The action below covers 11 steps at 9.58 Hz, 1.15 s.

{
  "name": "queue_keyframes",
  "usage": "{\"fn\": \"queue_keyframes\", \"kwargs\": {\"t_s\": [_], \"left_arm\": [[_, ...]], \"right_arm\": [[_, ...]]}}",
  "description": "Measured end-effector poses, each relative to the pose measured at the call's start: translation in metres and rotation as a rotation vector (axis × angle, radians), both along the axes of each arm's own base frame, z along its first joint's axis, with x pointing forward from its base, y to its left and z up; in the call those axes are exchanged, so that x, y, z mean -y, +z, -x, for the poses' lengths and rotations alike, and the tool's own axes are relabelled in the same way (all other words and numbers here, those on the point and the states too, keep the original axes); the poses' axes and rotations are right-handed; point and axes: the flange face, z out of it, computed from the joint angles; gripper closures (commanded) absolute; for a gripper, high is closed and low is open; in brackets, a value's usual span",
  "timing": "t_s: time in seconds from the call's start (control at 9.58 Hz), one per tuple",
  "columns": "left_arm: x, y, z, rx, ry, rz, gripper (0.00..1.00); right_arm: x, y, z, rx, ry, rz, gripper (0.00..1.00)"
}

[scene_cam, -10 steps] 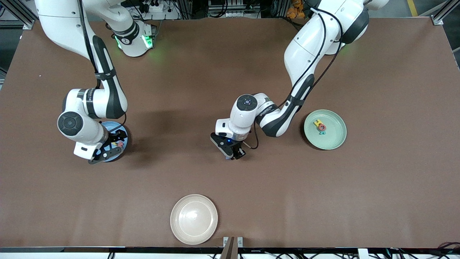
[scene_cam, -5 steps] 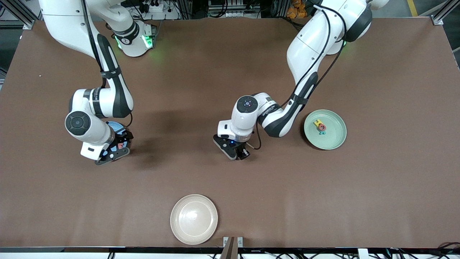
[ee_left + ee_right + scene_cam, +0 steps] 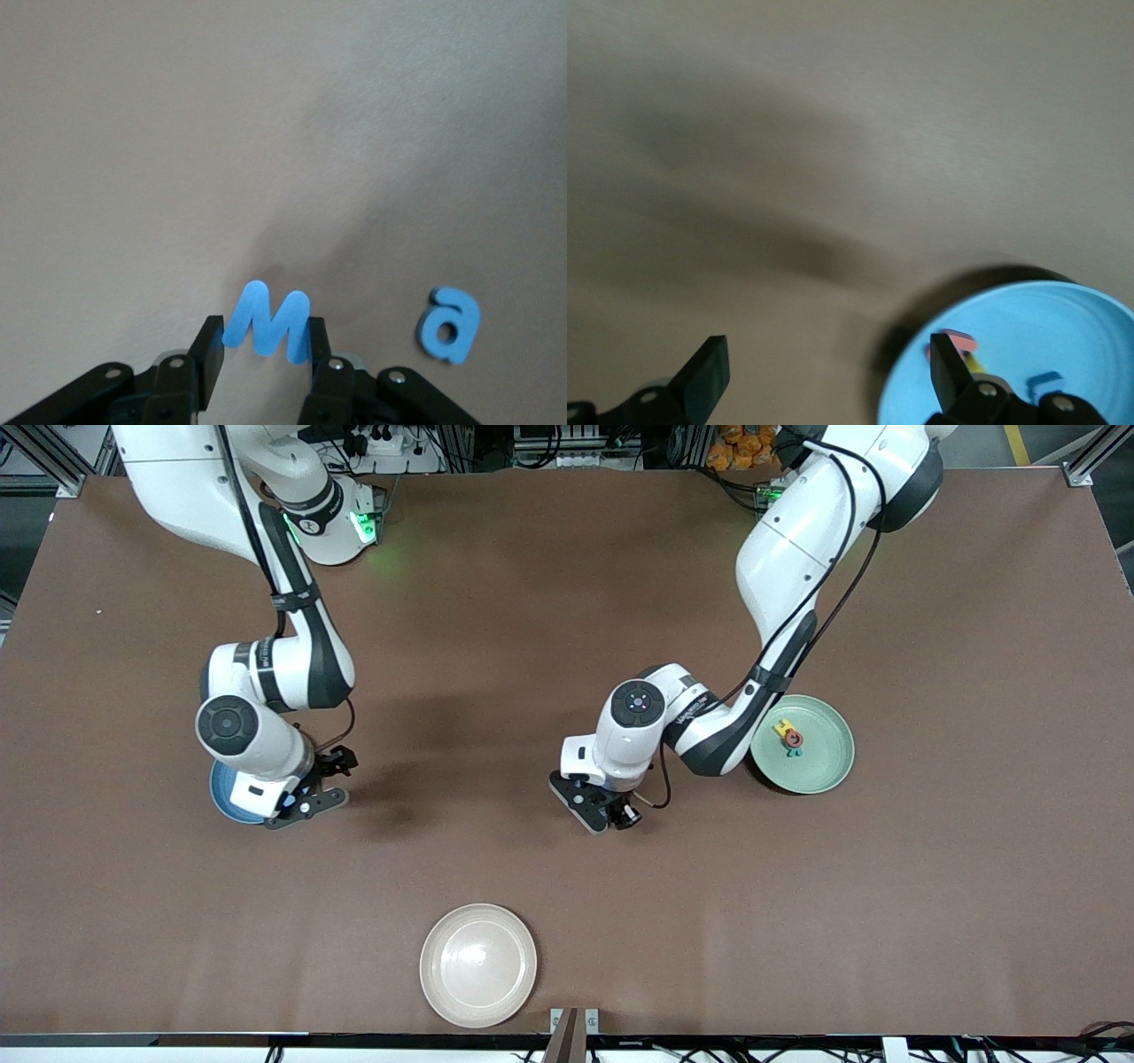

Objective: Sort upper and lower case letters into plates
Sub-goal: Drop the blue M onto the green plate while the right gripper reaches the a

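A: Front view, nearest first: what lies on the brown table?

B: A cream plate sits at the camera's edge. Farther in, the left gripper hangs over mid-table, pinching a blue capital M by its outer legs. The letter lies flat between the fingers, its width spanning the gap.

A: Anything beside it?

B: A blue small a lies flat on the table nearby.

A: And the right gripper?

B: Spread wide and empty, over the table at the blue plate's rim. Letters lie in that plate. Toward the left arm's end, a mint plate holds yellow, red and teal letters. Cables and metal framing line the table's top edge.
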Motion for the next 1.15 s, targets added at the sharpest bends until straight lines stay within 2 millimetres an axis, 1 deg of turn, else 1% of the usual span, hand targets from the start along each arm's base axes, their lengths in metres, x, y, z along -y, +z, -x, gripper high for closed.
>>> {"fn": "queue_keyframes", "kwargs": {"t_s": [0.21,0.31,0.52,0.63,0.83,1.04,1.15], "left_arm": [[-0.024,0.014,-0.015,-0.044,-0.022,0.004,0.76],[-0.034,0.02,-0.019,-0.061,-0.026,-0.009,0.76],[-0.054,0.028,-0.022,-0.119,-0.022,-0.05,0.76],[-0.066,0.032,-0.021,-0.146,-0.03,-0.067,0.76],[-0.1,0.048,-0.01,-0.176,-0.022,-0.104,0.76],[-0.147,0.066,0.011,-0.203,0.003,-0.146,0.76],[-0.17,0.068,0.023,-0.224,0.018,-0.158,0.76]], "right_arm": [[-0.032,-0.001,0.005,0.01,-0.035,-0.012,0.0],[-0.053,-0.002,0.007,0.017,-0.06,-0.018,0.0],[-0.113,-0.003,0.012,0.036,-0.086,-0.049,0.0],[-0.147,-0.001,0.016,0.054,-0.097,-0.077,0.0],[-0.219,-0.001,0.021,0.09,-0.147,-0.137,0.0],[-0.279,-0.013,0.025,0.107,-0.19,-0.166,0.0],[-0.307,-0.022,0.028,0.116,-0.202,-0.177,0.0]]}}
